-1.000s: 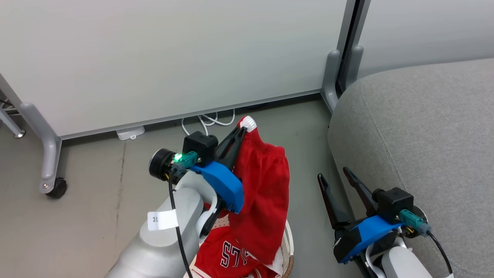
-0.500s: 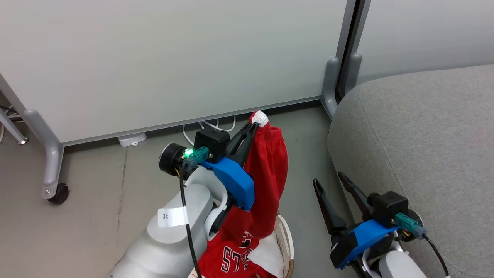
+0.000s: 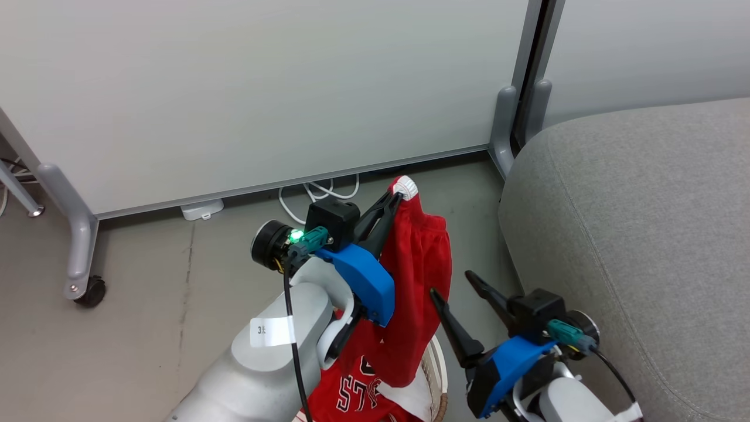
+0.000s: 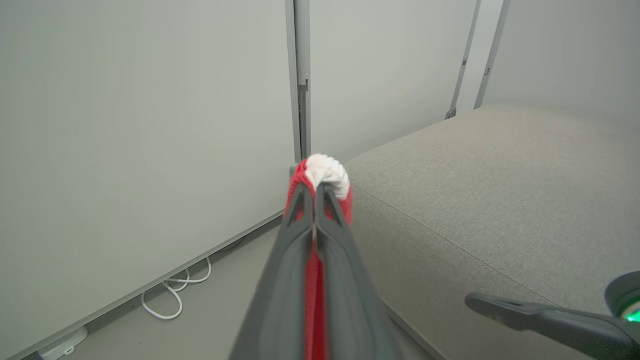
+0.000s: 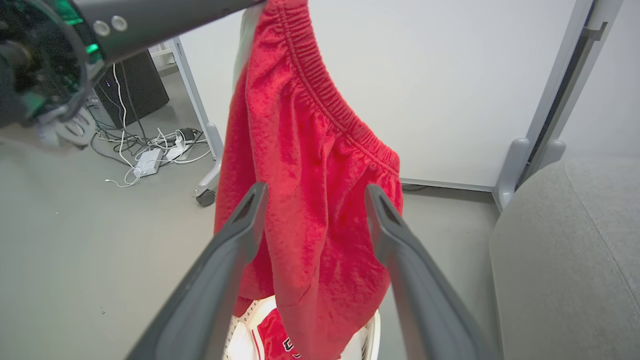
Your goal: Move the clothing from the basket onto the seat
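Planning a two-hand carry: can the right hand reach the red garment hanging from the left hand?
Likely yes: the right hand is open, pointed at the red garment dangling from the shut left hand, nothing between them.

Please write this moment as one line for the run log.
left gripper: shut on red shorts, hanging over basket | right gripper: open, empty | lettered garment: in basket | seat: shorts not yet on it

Left gripper (image 3: 399, 197), right gripper (image 3: 451, 283): long, dark, tapered fingers (image 3: 378, 220). Each wrist: blue shell (image 3: 363, 281), black camera block (image 3: 333, 218), teal plug (image 3: 313, 237), black cable (image 3: 297, 363). Forearms (image 3: 263, 381) pale grey, rounded. Left forearm: white tag (image 3: 270, 330) marked "3". Green light (image 3: 296, 235) at left wrist. Two silver screws (image 5: 111, 25) on left finger.
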Robot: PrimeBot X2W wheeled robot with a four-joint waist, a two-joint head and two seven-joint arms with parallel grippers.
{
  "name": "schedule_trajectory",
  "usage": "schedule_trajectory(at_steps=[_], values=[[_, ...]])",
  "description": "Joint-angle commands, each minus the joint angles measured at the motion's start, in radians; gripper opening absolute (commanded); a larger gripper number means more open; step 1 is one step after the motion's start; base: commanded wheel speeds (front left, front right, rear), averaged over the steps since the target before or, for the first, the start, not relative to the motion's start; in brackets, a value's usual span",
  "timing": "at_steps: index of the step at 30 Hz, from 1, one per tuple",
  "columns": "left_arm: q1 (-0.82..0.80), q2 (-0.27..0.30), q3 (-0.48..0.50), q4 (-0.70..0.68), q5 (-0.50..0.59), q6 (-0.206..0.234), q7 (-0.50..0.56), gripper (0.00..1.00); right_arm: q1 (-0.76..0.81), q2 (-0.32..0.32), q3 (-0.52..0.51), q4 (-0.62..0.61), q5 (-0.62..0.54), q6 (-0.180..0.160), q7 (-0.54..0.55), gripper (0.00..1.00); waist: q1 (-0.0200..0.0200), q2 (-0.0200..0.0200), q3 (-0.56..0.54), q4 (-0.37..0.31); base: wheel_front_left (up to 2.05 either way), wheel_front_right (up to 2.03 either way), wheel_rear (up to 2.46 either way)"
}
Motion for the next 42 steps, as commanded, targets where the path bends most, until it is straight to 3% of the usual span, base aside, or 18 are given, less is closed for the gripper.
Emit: schedule_trajectory(at_steps=[1,10,23,24,25,26,27,42], values=[[-0.015,0.0,-0.006,-0.005,-0.007,0.004,-0.001,0.0,-0.019,-0.003,0.018,0.014,0.01,0.0,-0.001,1.0,0.0,0.0,0.0,0.003,0.0,0.0,0.0],[-0.028,0.0,-0.081,-0.057,-0.048,0.009,0.016,0.0,-0.151,-0.003,0.114,0.185,0.048,0.0,-0.038,1.0,0.0,0.0,-0.004,0.038,0.0,0.0,0.0],[-0.069,0.0,-0.206,-0.153,-0.112,0.048,0.037,0.0,-0.282,-0.003,0.114,0.404,0.063,0.0,-0.097,1.0,0.0,0.0,-0.007,0.09,0.0,0.0,0.0],[-0.069,0.0,-0.213,-0.155,-0.115,0.052,0.036,0.0,-0.285,-0.002,0.117,0.414,0.071,0.0,-0.098,0.87,0.0,0.0,-0.007,0.092,0.0,0.0,0.0],[-0.071,0.0,-0.218,-0.155,-0.12,0.053,0.035,0.0,-0.291,-0.002,0.12,0.421,0.08,0.0,-0.101,0.47,0.0,0.0,-0.008,0.093,0.0,0.0,0.0],[-0.074,0.0,-0.222,-0.153,-0.123,0.054,0.033,0.0,-0.296,-0.002,0.121,0.427,0.089,0.0,-0.104,0.27,0.0,0.0,-0.008,0.094,0.0,0.0,0.0],[-0.079,0.0,-0.226,-0.151,-0.125,0.056,0.031,0.0,-0.298,-0.002,0.124,0.432,0.097,0.0,-0.108,0.0,0.0,0.0,-0.008,0.094,0.0,0.0,0.0],[-0.095,0.0,-0.266,-0.116,-0.174,0.067,0.007,0.0,-0.314,-0.002,0.176,0.473,0.17,0.0,-0.129,0.0,0.0,0.0,-0.009,0.074,0.0,0.0,0.0]])
